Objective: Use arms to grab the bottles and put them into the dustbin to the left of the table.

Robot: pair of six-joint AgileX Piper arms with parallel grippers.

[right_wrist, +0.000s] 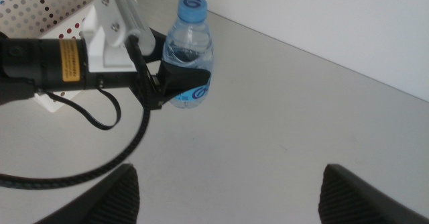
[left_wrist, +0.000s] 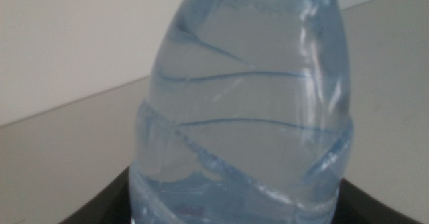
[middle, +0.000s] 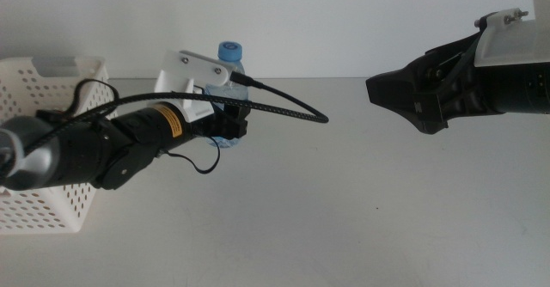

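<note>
The water bottle (middle: 229, 55) is small and see-through, with a round blue cap and a blue label low on its body. It is upright. The left gripper (middle: 225, 124) is closed around its lower half, over the label. It is hard to tell if its bottom touches the table (middle: 361, 201).

The dustbin (middle: 51, 89) is a white basket with many little holes in its sides. It sits at the left edge of the light grey table, near the bottle.
</note>
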